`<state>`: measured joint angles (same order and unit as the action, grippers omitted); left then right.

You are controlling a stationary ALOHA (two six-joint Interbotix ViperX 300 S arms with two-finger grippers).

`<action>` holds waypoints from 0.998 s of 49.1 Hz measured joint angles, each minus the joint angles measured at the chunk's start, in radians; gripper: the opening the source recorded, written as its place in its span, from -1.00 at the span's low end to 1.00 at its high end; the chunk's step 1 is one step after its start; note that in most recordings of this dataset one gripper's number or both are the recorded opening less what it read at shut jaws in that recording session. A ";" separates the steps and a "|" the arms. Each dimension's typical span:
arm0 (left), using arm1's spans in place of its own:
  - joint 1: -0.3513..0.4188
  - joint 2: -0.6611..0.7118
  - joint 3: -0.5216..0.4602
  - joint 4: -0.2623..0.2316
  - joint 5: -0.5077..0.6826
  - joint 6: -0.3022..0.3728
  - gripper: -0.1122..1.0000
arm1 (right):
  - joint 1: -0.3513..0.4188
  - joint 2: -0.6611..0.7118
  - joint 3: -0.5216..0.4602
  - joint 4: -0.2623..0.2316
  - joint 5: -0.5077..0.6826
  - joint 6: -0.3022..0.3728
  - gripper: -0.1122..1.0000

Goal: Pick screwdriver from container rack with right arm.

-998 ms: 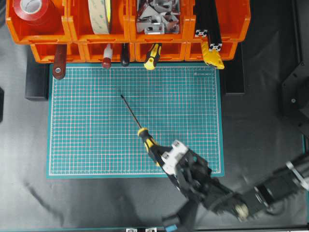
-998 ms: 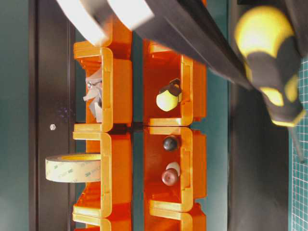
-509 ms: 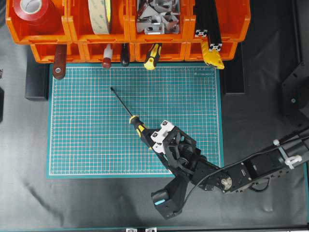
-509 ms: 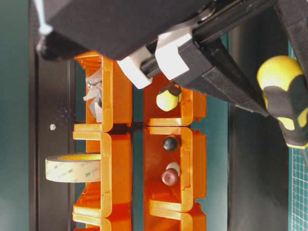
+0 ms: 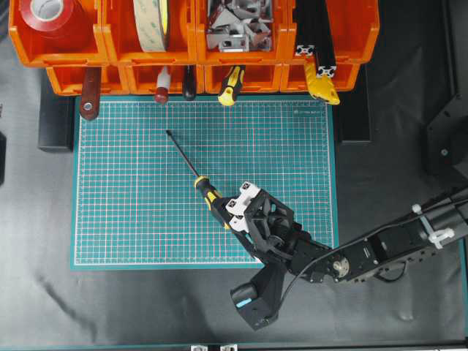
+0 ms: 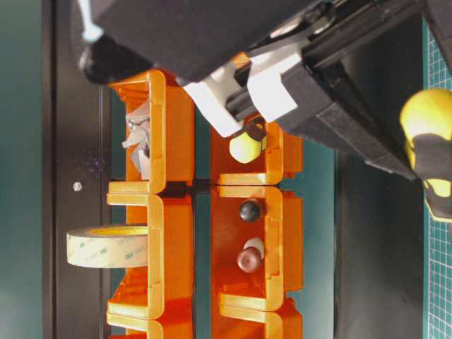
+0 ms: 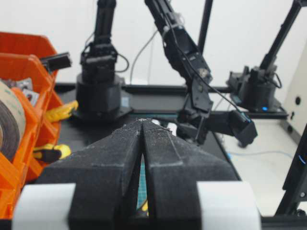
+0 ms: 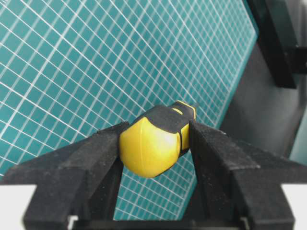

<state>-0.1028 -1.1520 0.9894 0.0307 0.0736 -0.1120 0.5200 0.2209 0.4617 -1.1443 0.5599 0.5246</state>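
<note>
The screwdriver (image 5: 207, 191) is out of the container rack (image 5: 196, 57) and over the green mat, its thin shaft pointing up-left toward the bins. My right gripper (image 5: 228, 212) is shut on its yellow-and-black handle. In the right wrist view both black fingers (image 8: 100, 153) press the sides of the handle (image 8: 151, 143); whether the tip touches the mat I cannot tell. The table-level view shows the handle's end (image 6: 429, 138) at the right edge, in front of the orange rack (image 6: 176, 141). My left gripper (image 7: 142, 121) is shut with nothing in it.
The green cutting mat (image 5: 139, 212) lies below the rack. The bins hold red tape (image 5: 47, 14), a tape roll (image 5: 150, 22), metal brackets (image 5: 234, 29), a smaller yellow-and-black tool (image 5: 232, 84), dark-red handled tools (image 5: 90, 91) and black extrusions (image 5: 314, 29).
The right gripper has carried the screwdriver a little up and left over the mat, and the arm has swung lower behind it. Its grip on the handle is unchanged.
</note>
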 measured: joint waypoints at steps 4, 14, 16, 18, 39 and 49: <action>-0.002 0.000 0.000 0.000 0.000 0.000 -0.79 | -0.005 0.005 0.005 0.014 -0.018 0.002 0.12; 0.000 0.000 -0.002 0.000 -0.002 0.000 -0.79 | -0.006 0.032 0.020 0.051 -0.037 0.009 0.42; 0.000 0.000 0.000 -0.002 0.000 0.000 -0.79 | -0.006 0.035 0.023 0.054 -0.038 0.009 0.44; -0.002 0.000 0.000 0.000 -0.002 0.000 -0.79 | -0.006 0.037 0.026 0.061 -0.038 0.011 0.45; 0.000 0.002 0.000 0.000 0.000 0.000 -0.79 | -0.005 0.032 0.054 0.130 0.014 0.071 0.67; -0.002 0.000 0.000 0.000 0.023 0.000 -0.79 | -0.005 -0.051 0.054 0.133 0.069 0.245 0.67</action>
<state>-0.1043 -1.1520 0.9894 0.0307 0.0966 -0.1120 0.5154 0.1703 0.5154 -1.0109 0.6289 0.7701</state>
